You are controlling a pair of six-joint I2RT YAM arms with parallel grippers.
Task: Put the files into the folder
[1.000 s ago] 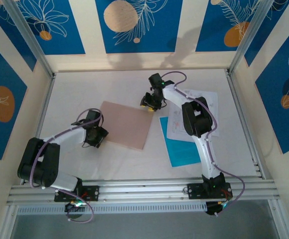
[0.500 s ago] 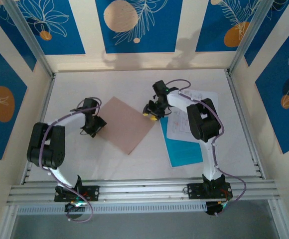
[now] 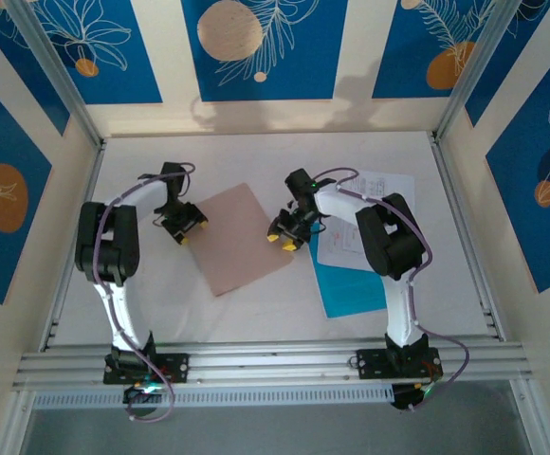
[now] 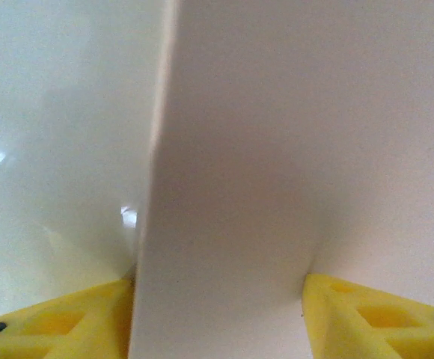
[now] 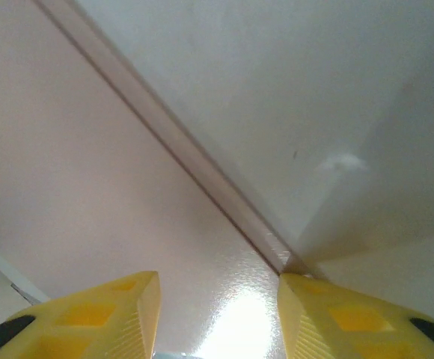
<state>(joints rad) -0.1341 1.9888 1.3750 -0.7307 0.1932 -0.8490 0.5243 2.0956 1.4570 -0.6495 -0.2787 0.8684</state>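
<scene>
Two end effectors stand at opposite sides of the folder (image 3: 240, 237), and both have their fingers spread apart. The left end effector (image 3: 182, 225) is at the folder's left corner. In its wrist view the yellow fingertips (image 4: 60, 318) sit wide, with the pinkish card between them, but I cannot tell if they touch it. The right end effector (image 3: 285, 232) is at the folder's right edge. Its fingertips (image 5: 90, 314) are also apart, and the edge runs diagonally to the right one.

Each arm rises from its base and bends at the elbow, and the forearm reaches inward over the counter (image 3: 256, 161).

The folder lies flat and turned at an angle. The white sheets (image 3: 389, 190) and the teal sheet (image 3: 346, 284) lie to its right, partly under the right arm. Open counter is behind and in front of the folder.
</scene>
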